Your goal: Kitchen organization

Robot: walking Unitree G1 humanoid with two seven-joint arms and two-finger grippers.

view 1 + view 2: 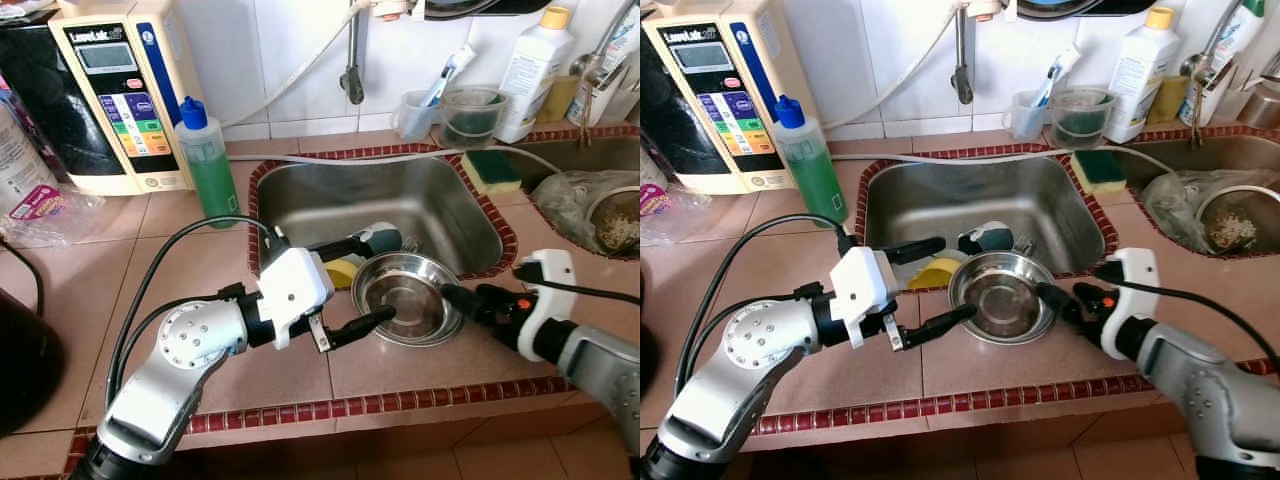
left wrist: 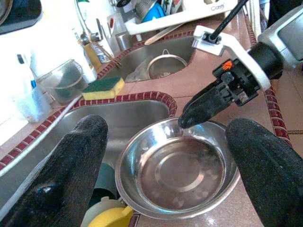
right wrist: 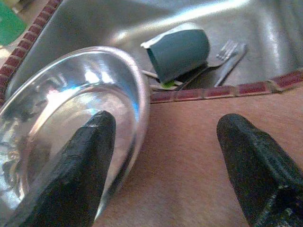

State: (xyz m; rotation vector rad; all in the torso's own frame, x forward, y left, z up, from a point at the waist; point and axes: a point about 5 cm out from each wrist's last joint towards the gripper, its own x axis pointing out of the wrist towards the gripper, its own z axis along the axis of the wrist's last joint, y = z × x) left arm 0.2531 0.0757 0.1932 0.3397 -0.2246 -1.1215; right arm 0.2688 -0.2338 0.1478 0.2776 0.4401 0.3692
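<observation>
A round steel bowl (image 1: 405,297) rests on the tiled counter at the front rim of the sink (image 1: 300,195), partly overhanging it. My left gripper (image 1: 378,278) is open on the bowl's left side, its lower finger above the rim and its upper finger reaching over the sink. From the left wrist view, the bowl (image 2: 177,170) lies between the spread fingers. My right gripper (image 1: 458,298) comes in from the right and is open. It straddles the bowl's rim (image 3: 135,104), one finger inside and one over the counter. A teal cup (image 1: 380,238) lies tipped in the sink behind the bowl.
A yellow item (image 1: 343,270) and forks (image 3: 232,52) lie in the sink. A green soap bottle (image 1: 208,160) and a water machine (image 1: 115,90) stand at back left. A sponge (image 1: 490,170), a clear container (image 1: 470,115) and a second sink with a strainer (image 1: 610,215) are on the right.
</observation>
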